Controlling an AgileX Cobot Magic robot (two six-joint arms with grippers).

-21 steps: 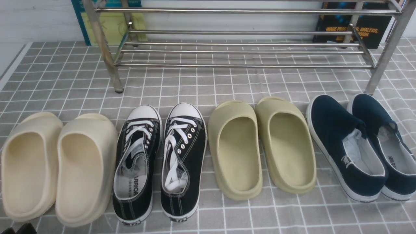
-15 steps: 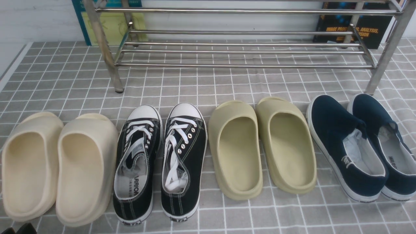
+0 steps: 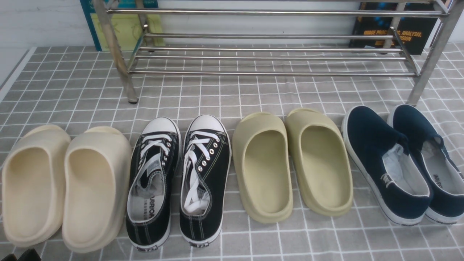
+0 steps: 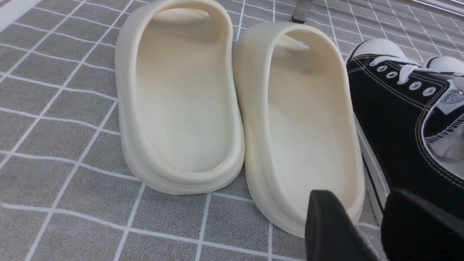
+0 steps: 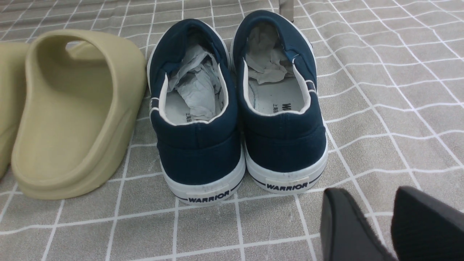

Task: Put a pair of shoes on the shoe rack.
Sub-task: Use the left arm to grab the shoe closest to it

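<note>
Since sneakers [image 3: 177,181] lie forward-right of left gripper [image 4: 357,203], short of rack [image 3: 272,58], toes and long axis pointing at it — left arm nearer. Its jaws parted, empty; right gripper [image 5: 369,195] likewise — behind navy slip-ons [image 5: 239,108].

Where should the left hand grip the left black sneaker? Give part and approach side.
Probably the heel collar of the left black sneaker: pinch the back wall through the open mouth. Bring the left hand from above on the robot's side; the heel faces the robot, and the cream slipper and the right black sneaker crowd its flanks.
</note>
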